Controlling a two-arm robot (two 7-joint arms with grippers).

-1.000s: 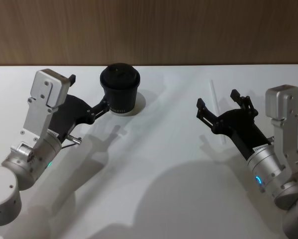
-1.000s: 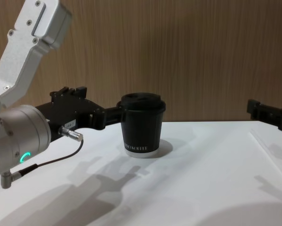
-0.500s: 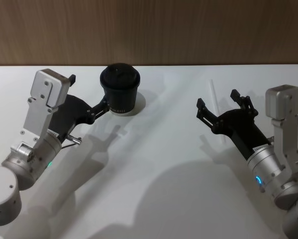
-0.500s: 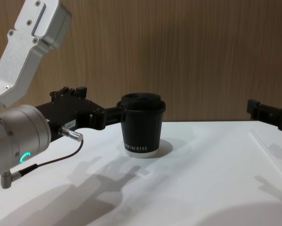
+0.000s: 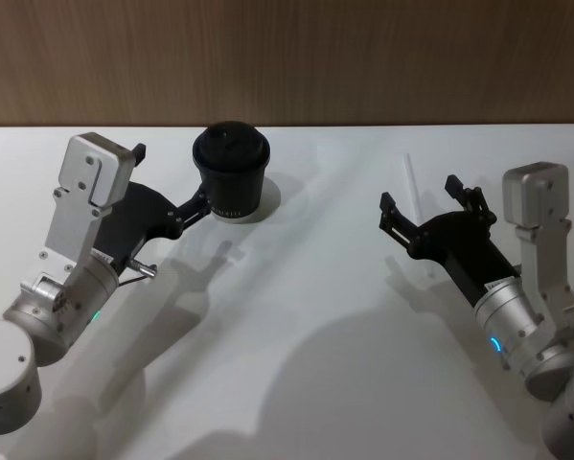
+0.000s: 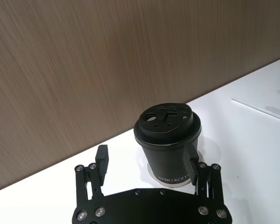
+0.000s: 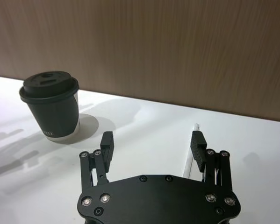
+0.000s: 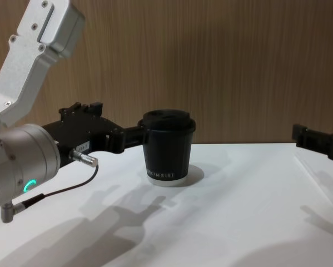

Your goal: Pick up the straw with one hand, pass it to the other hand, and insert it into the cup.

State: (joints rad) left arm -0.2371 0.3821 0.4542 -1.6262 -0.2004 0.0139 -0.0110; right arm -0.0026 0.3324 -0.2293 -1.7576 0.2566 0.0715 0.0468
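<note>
Straw: thin and white, the straw [image 5: 412,187] lies flat on the table's right side, its far end pointing toward the back wall. In the right wrist view it [image 7: 194,135] runs just beside one finger and passes under the gripper body.
Right gripper: the right gripper [image 5: 419,195] hangs low over the straw with its fingers spread wide and nothing between them. The head view shows the straw's line crossing the gap between the two fingertips. I cannot tell whether any finger touches the straw.
Cup: black with a black lid and white lettering, the cup [image 5: 231,172] stands upright at the back of the table, left of centre, well apart from the straw.
Left gripper: the left gripper [image 5: 171,176] reaches toward the cup with its fingers apart and empty. One fingertip [image 5: 201,202] sits right against the cup's side; contact is unclear. The other fingertip is well clear of the cup.
Table: the white table [image 5: 306,316] carries soft shadows of both arms.
Wall: a wooden wall [image 5: 287,57] stands behind the table.
</note>
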